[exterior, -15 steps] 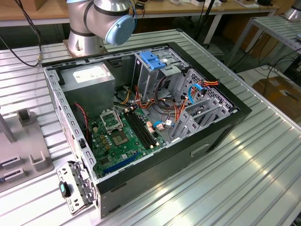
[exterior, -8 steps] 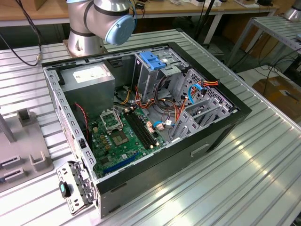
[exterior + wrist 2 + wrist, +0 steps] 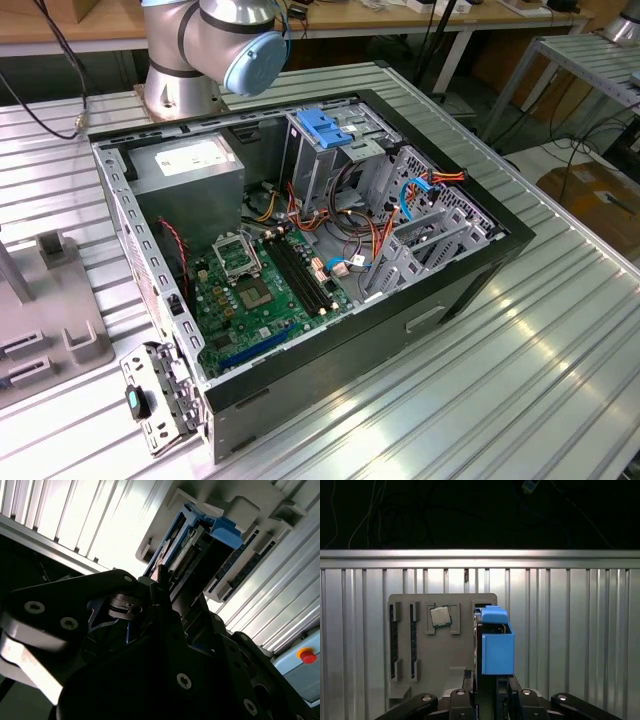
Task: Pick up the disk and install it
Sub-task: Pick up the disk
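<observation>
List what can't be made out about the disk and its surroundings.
- Label face of the disk: first wrist view sees it edge-on, behind its blue carrier frame.
- Lower end of the disk: first wrist view, hidden by the pincer.
- Part of the grey holder: exterior view, cut off by that view's left edge.
- Inside of the drive cage: exterior view, covered by the light-blue bracket.

- Your open computer case (image 3: pixel 470 270) lies on the tabletop (image 3: pixel 520 380), with the arm's base (image 3: pixel 185 90) behind it.
- Inside it, the power-supply box (image 3: pixel 190 165) sits behind the motherboard (image 3: pixel 260 300).
- The holder tray (image 3: pixel 50 300) rests at the exterior view's left.
- In the first wrist view, the disk (image 3: pixel 496 650) is held on edge in the pincer, just beside the chip (image 3: pixel 440 615).
</observation>
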{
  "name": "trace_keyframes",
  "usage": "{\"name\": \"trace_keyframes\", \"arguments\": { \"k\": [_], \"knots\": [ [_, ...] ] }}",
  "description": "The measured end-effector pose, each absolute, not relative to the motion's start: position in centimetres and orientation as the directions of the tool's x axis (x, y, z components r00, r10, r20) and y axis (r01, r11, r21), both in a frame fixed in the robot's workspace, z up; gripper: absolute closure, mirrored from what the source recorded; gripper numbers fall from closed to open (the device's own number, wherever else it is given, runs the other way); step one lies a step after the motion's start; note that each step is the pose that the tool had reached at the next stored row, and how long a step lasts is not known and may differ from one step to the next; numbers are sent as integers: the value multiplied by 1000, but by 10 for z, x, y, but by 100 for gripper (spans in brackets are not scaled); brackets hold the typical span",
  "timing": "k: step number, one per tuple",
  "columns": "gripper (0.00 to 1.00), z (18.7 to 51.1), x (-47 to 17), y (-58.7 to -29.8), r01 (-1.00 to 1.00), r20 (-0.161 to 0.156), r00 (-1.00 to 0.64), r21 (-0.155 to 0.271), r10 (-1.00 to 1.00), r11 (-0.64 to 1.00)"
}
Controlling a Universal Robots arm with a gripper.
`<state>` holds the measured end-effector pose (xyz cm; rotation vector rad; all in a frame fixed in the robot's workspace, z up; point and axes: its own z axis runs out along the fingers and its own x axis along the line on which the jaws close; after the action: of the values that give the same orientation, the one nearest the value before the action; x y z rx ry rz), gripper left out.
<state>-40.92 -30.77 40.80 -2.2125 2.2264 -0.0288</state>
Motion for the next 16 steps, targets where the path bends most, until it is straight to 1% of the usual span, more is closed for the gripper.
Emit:
{"name": "trace_keyframes", "arguments": {
  "k": [16],
  "knots": [
    [65, 414, -409, -308, -1000, 11, -6, -15, -1000, 6]
  ]
}}
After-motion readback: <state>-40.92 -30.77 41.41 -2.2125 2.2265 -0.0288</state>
